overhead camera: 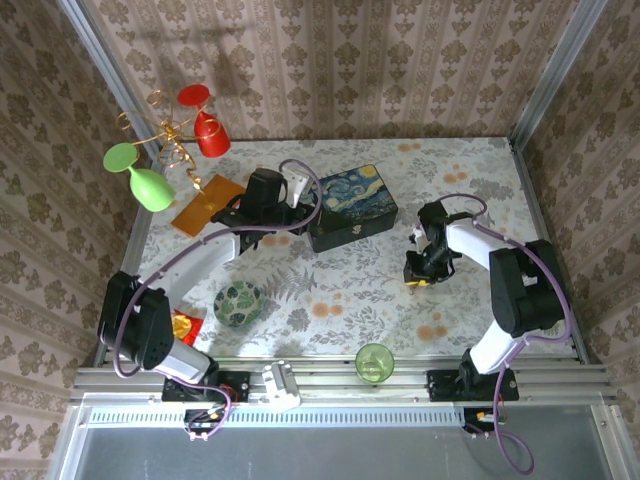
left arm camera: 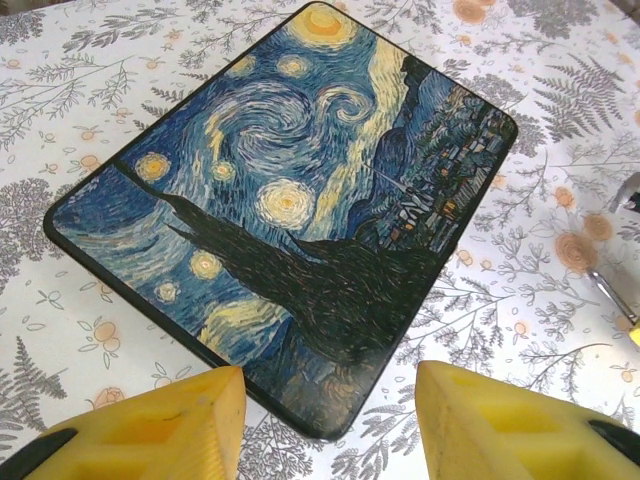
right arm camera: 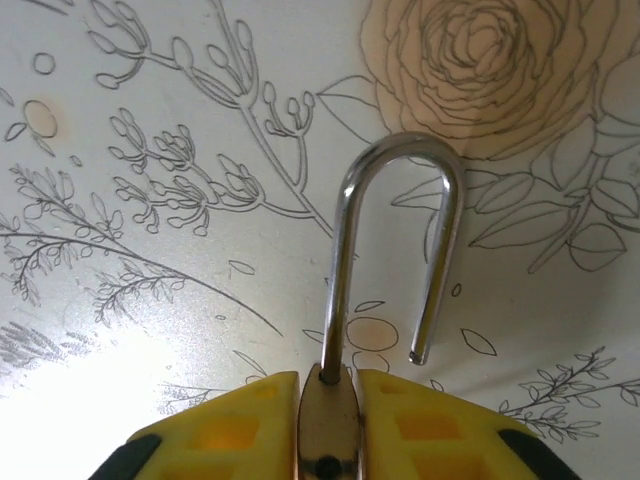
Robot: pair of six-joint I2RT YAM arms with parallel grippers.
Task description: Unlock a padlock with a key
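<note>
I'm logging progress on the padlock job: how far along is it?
Done, it seems: the shackle of the padlock stands open, its short leg free of the body. In hand: the right gripper pinches the padlock body. The left gripper hangs open near the painted box. Left: probably only setting it down.

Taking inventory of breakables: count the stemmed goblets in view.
2. A red goblet at the far left corner; a green goblet nearer and left of it, both by the gold wire stand. None looks hidden.
</note>
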